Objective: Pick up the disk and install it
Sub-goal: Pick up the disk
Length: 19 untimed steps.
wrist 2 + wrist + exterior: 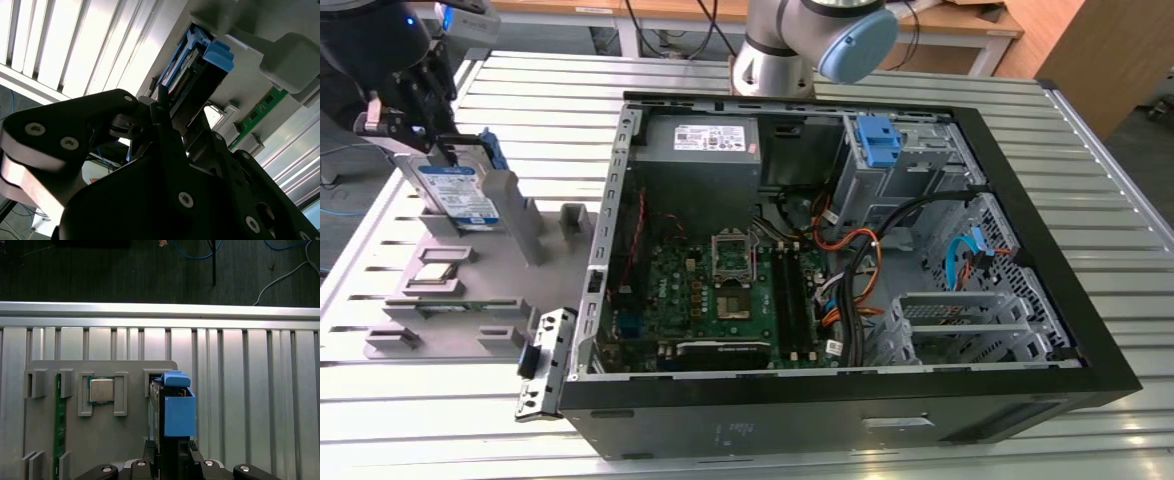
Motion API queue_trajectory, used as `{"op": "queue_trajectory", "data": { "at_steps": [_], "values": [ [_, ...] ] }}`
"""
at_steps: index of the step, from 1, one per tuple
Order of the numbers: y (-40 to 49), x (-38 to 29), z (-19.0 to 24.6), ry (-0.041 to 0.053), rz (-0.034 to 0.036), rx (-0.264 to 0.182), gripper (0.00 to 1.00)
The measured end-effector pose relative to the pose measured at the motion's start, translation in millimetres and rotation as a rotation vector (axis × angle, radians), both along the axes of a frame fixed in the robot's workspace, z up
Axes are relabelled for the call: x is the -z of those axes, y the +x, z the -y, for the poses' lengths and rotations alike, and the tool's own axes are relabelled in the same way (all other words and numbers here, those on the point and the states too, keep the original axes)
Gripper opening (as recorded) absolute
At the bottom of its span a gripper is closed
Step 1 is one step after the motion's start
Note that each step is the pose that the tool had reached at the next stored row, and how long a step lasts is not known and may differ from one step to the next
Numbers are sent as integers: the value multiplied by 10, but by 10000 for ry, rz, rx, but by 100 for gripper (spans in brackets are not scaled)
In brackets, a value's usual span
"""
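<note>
A flat silver metal disk (460, 190) with a blue-and-white label and a blue plastic frame is stood on its edge in a slot of a grey plastic holder (400, 335). The holder is laid on a table of silver metal slats (547, 80), at the exterior view's left of a big open black computer case (1081, 300). The disk is kept outside the case, well apart from the bare blue plastic bracket (877, 140) inside it.

The black gripper (416, 140) is placed at the top end of the disk. In the first wrist view the disk (178, 412) is seen edge-on between the two black fingers (149, 449) of the gripper (171, 447), with one finger on each flat side. The fingers are closed on the disk, and no gap is seen. In the second wrist view the blue end of the disk (210, 52) is seen past the tips of the gripper (187, 120).

Beside the disk, a small square silver chip (101, 391) and a long thin green board (59, 425) are held in their own slots of the holder.
</note>
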<state>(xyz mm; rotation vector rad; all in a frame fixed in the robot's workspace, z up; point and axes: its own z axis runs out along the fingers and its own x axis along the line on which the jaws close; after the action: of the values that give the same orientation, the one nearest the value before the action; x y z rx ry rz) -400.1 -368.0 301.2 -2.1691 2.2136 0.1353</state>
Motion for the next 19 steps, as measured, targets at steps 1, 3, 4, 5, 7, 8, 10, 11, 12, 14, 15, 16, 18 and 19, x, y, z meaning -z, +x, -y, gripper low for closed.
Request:
{"op": "queue_trajectory", "data": {
  "at_steps": [1, 3, 4, 5, 7, 8, 10, 11, 12, 14, 15, 16, 18, 19],
  "values": [
    [0, 0, 0, 1, 1, 0, 35],
    [0, 1, 0, 1, 1, 0, 35],
    [0, 1, 1, 1, 1, 1, 35],
    [0, 1, 2, 1, 2, 1, 35],
    [0, 1, 3, 1, 1, 0, 35],
    [0, 0, 3, 1, 1, 0, 35],
    [0, -3, 3, 2, 4, 0, 35],
    [0, -9, 3, 1, 2, 0, 35],
    [0, -13, 3, 2, 2, 0, 35],
    [0, -25, 3, 1, 2, 0, 35],
    [0, -30, 3, 2, 2, 1, 35],
    [0, -30, 3, 3, 4, 0, 35],
    [0, -38, 3, 1, 2, 1, 35],
    [0, -38, 3, 1, 2, 1, 35]
  ]
}}
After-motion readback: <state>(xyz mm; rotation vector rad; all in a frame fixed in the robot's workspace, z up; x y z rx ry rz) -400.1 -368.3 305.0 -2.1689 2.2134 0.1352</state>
